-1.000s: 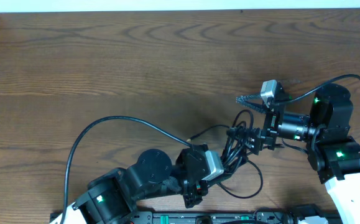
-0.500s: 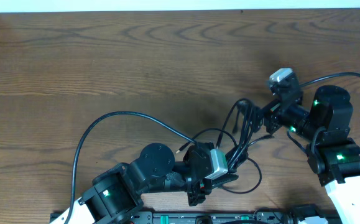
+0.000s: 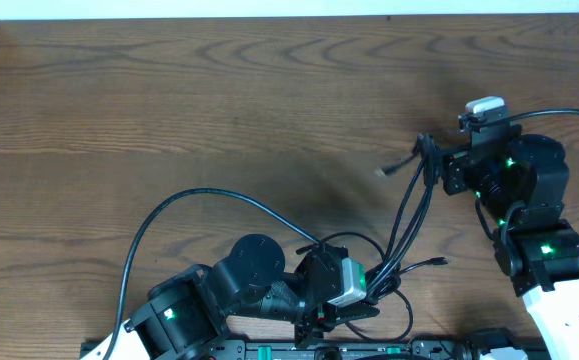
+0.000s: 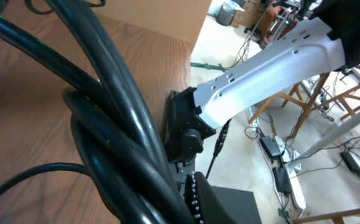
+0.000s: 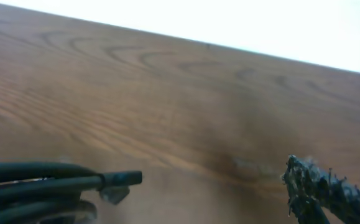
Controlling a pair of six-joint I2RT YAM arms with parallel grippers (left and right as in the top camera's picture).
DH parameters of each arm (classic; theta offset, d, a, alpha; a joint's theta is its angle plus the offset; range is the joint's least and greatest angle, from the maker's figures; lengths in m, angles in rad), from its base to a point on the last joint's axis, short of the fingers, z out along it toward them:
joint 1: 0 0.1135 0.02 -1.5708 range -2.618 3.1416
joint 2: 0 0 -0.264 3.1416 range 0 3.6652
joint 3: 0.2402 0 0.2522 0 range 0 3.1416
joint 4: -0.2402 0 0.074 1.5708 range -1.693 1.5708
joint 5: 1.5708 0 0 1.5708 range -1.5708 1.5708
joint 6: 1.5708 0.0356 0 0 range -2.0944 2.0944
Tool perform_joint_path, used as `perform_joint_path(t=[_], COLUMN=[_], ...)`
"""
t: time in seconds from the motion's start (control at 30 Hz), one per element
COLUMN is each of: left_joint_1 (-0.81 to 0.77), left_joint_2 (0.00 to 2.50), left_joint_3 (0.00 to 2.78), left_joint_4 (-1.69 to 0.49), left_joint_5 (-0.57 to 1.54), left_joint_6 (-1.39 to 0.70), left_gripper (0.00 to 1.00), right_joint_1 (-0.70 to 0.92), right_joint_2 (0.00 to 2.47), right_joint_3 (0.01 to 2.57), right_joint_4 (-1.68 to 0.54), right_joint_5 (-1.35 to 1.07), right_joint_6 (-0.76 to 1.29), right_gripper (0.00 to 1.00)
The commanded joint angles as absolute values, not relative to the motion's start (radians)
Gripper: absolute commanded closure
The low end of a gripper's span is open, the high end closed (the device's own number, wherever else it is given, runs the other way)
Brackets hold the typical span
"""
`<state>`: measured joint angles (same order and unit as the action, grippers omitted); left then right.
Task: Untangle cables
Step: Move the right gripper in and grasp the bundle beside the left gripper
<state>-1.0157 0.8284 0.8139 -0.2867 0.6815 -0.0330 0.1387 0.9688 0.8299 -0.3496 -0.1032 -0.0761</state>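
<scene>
The cables [image 3: 401, 222] are thin black cords running as a taut bunch from my left gripper [image 3: 369, 290] up to my right gripper [image 3: 431, 160]. The left gripper is shut on the lower knot of loops near the table's front edge. In the left wrist view the cables [image 4: 124, 137] fill the frame beside the toothed finger [image 4: 197, 200]. The right gripper stands open, with the strands hooked over one finger. In the right wrist view the cables [image 5: 43, 180] lie at lower left and one fingertip [image 5: 319, 190] at lower right. Loose plugs show at one end [image 3: 384, 172] and another [image 3: 439, 262].
My left arm's thick black cable [image 3: 199, 195] arcs over the table's left middle. The right arm's own cable [image 3: 569, 118] loops at the far right. The wooden table [image 3: 219, 90] runs to the wall at the back.
The right gripper has moved back and to the right, drawing the strands out straight. The left gripper has slid toward the front edge with the knot in it.
</scene>
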Motion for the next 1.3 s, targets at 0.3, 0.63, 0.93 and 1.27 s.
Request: perform_joint_path(t=[0.3, 0.63, 0.93, 1.27], left_joint_1=[-1.021, -0.918, -0.807, -0.715], left_joint_2=[0.808, 0.808, 0.808, 0.812], left_joint_3=[0.847, 0.847, 0.847, 0.848], left_joint_4=[-0.26, -0.252, -0.268, -0.342], left_joint_5=[0.277, 0.163, 0.175, 0.431], left_joint_6=[-0.291, -0.516, -0.649, -0.492], left_gripper=[0.93, 0.93, 0.92, 0.93], right_joint_1=[0.132, 0.132, 0.132, 0.132], right_joint_2=[0.974, 0.974, 0.973, 0.973], right_joint_3=[0.838, 0.838, 0.838, 0.838], right_joint_4=[-0.626, -0.674, -0.674, -0.635], right_joint_5=[-0.085, -0.338, -0.656, -0.903], right_joint_6=[-0.029, 0.029, -0.168, -0.419], right_gripper=[0.01, 0.01, 0.01, 0.01])
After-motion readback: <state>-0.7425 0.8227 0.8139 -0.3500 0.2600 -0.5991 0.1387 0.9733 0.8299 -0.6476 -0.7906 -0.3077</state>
